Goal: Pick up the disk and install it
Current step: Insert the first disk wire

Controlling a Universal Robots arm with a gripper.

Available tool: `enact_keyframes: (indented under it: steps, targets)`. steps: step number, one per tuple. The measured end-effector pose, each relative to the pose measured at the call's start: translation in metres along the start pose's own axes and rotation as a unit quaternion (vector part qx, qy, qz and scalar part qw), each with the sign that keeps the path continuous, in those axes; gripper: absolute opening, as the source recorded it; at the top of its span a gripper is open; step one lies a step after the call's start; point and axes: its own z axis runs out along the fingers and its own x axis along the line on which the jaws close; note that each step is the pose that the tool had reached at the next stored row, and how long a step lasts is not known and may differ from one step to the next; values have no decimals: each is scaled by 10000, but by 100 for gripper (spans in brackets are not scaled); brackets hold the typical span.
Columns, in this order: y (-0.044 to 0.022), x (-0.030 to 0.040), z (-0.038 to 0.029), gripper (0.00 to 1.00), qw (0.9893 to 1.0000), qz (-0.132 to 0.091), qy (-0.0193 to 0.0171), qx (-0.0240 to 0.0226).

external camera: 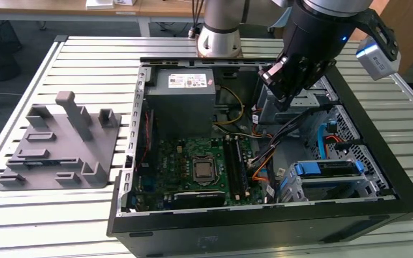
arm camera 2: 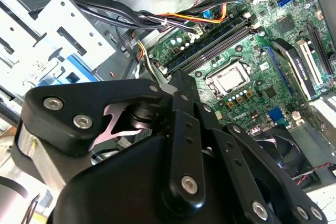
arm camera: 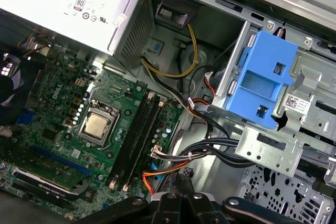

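From here I make out the disk (external camera: 326, 171) lying flat in a metal drive bay, in the corner of the open computer case nearest the tabletop's front edge, toward the exterior view's right. A blue plastic carrier frames its long, dark-grey body, with a thicker blue tab at one end.

Black claw (external camera: 278, 88), green motherboard (external camera: 199, 164).

The counter (external camera: 49, 215) is a white slatted metal top. An open black computer case (external camera: 264, 228) lies on its side across the middle and toward the edge at the exterior view's right. A grey plastic fixture (external camera: 56, 145) sits near the opposite edge. The arm's base (external camera: 219, 40) stands at the far edge.
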Motion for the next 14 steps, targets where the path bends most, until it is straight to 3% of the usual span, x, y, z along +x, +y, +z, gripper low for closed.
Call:
enact_keyframes:
  steps: [6,14]
  targets:
    - [-31,13,-1,11,10000,0,1,2]
    - [-164,67,-2,11,10000,0,4,9]
